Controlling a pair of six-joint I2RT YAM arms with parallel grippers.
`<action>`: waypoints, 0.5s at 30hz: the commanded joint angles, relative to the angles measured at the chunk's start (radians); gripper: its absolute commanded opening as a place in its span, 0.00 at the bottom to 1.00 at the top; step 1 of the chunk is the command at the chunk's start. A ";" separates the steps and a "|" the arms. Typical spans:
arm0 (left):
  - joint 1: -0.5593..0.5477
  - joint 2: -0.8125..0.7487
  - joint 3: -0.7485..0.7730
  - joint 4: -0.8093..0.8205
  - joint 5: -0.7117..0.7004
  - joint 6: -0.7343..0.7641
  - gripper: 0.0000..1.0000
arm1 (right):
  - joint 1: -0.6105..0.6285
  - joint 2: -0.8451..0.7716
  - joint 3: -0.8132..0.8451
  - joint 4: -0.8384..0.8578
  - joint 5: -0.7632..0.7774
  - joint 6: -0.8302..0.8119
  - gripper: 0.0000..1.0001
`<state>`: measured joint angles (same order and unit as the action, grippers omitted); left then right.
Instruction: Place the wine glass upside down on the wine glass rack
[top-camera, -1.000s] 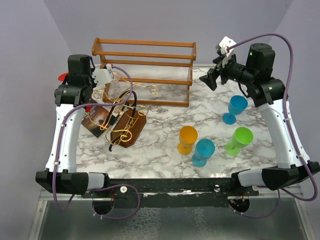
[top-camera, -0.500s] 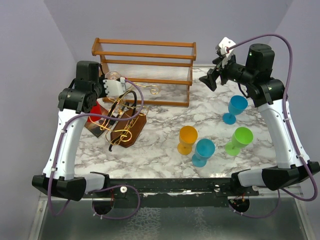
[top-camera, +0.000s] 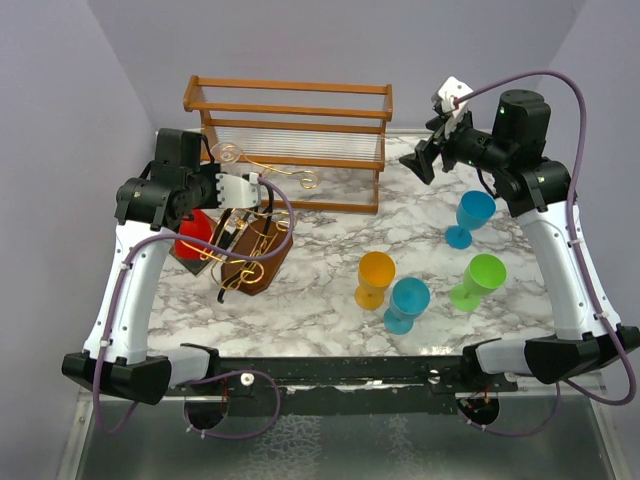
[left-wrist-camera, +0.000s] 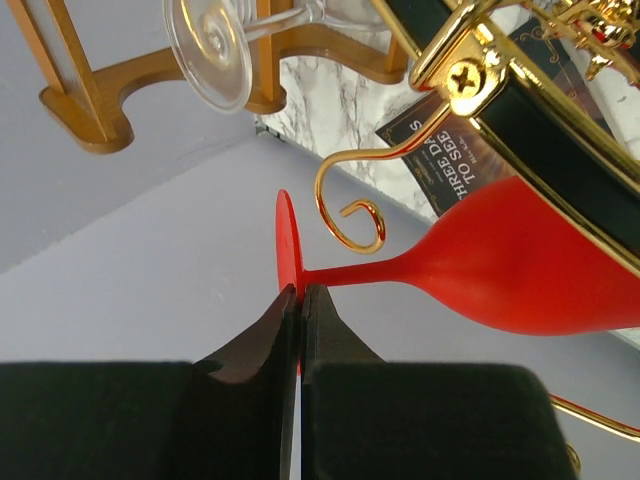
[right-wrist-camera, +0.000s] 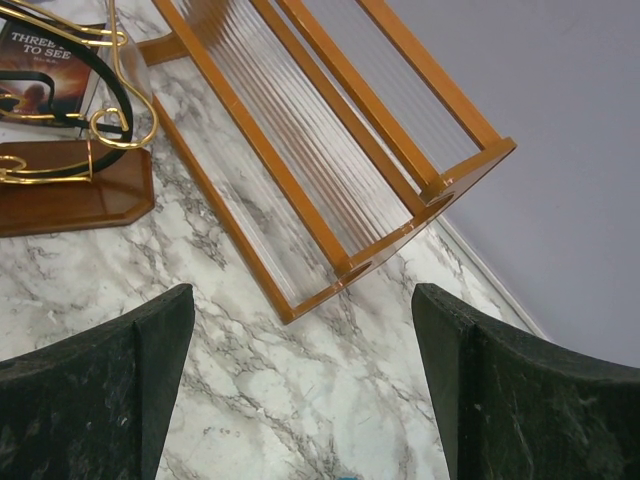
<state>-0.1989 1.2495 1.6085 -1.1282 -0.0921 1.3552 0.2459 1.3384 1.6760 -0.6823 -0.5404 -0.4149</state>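
My left gripper (left-wrist-camera: 298, 290) is shut on the thin foot of the red wine glass (left-wrist-camera: 500, 260). The glass's stem runs sideways across the left wrist view, close under a gold curl (left-wrist-camera: 350, 215) of the wine glass rack. Part of its bowl is hidden behind a gold-edged dark bar. From above, the red wine glass (top-camera: 193, 233) sits at the left side of the wine glass rack (top-camera: 255, 262), under my left gripper (top-camera: 215, 205). A clear glass (top-camera: 228, 153) hangs on the rack's far end. My right gripper (top-camera: 425, 160) stands open, high over the back right.
An orange-brown slatted wooden frame (top-camera: 290, 110) stands at the back. An orange glass (top-camera: 375, 277), two blue glasses (top-camera: 407, 303) (top-camera: 472, 215) and a green one (top-camera: 478, 280) stand upright at the right. A dark book (left-wrist-camera: 450, 165) lies beside the rack.
My left arm has swung right and down, carrying the red glass from the left wall to the rack's left side. The right arm has not moved.
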 joint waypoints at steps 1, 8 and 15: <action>-0.007 -0.011 0.014 0.022 0.096 0.036 0.00 | 0.000 -0.029 -0.009 0.012 -0.010 -0.007 0.89; -0.016 0.019 -0.011 0.093 0.114 0.072 0.00 | 0.000 -0.035 -0.010 0.010 -0.004 -0.007 0.89; -0.027 0.047 -0.038 0.143 0.066 0.123 0.00 | 0.000 -0.038 -0.015 0.010 0.001 -0.009 0.90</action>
<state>-0.2180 1.2831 1.5921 -1.0496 -0.0109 1.4250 0.2459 1.3296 1.6741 -0.6823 -0.5400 -0.4164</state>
